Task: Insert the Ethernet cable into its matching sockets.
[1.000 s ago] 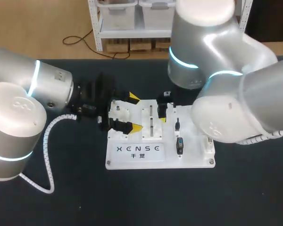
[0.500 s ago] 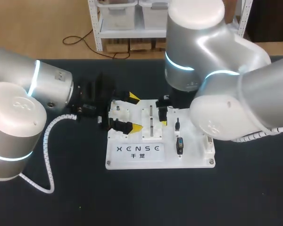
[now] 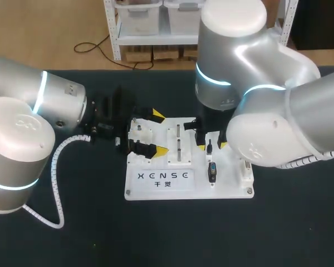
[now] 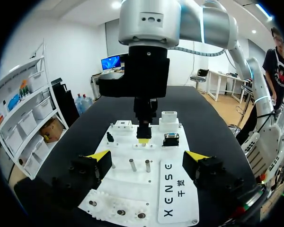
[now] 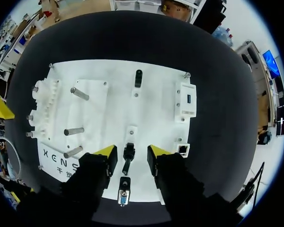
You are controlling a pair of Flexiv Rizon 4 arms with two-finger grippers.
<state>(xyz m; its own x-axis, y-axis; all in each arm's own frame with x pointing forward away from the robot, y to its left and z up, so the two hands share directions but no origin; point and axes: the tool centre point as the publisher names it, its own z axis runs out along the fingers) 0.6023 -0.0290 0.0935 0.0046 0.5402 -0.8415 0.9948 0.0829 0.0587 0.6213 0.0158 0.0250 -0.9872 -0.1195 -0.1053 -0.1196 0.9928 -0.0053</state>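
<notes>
A short black cable plug [image 5: 128, 153] stands on the white board [image 5: 154, 106], between the fingers of my right gripper [image 5: 131, 152]. The yellow tips sit close on either side of the plug with thin gaps, so the gripper is open. In the head view this gripper [image 3: 210, 146] hangs over the board's right half. A small square socket [image 5: 182, 149] sits just beside one finger. My left gripper [image 4: 147, 157] is open wide at the board's left end [image 3: 134, 167], its fingertips [image 3: 156, 115] straddling a white fixture.
A second black plug [image 5: 138, 78] stands farther ahead on the board. A white socket block [image 5: 188, 99] lies to the side, and a metal multi-pin connector [image 5: 123, 196] under my right gripper. Several metal pegs [image 5: 79, 93] rise from the board's left half.
My right gripper has come down around the black plug, its fingers narrowing from wide open. The left arm has not moved.
</notes>
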